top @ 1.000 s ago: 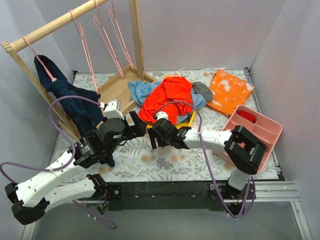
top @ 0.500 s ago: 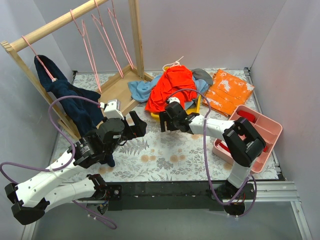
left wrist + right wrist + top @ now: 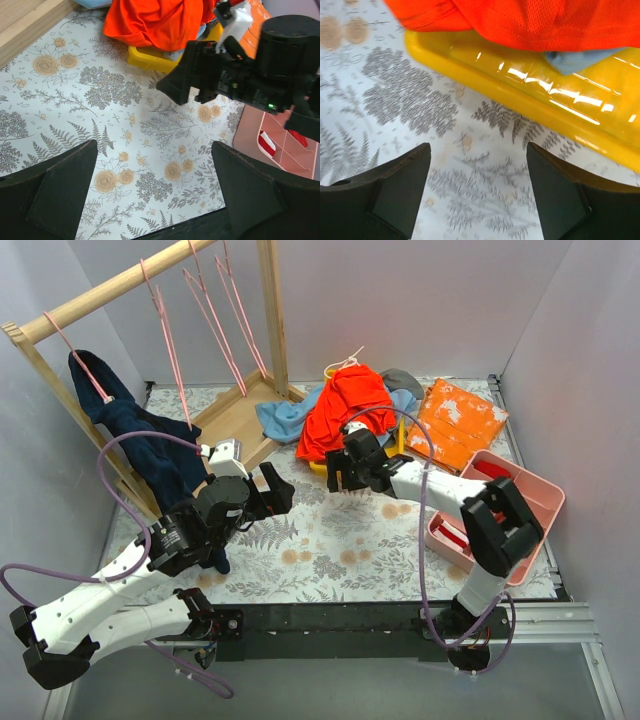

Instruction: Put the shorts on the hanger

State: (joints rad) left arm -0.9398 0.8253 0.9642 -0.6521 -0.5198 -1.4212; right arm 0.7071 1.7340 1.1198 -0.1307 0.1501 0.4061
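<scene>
Right gripper of mine spread empty beside yellow tray, shorts heaped on it near far edge, left gripper spread too

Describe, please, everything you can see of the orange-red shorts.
The shorts are bright orange-red, of soft mesh-like fabric with stitched hems. They lie crumpled in a heap at the far middle of the table, draped over a yellow tray and a light blue garment. The right gripper hovers open just in front, not touching them.
</scene>
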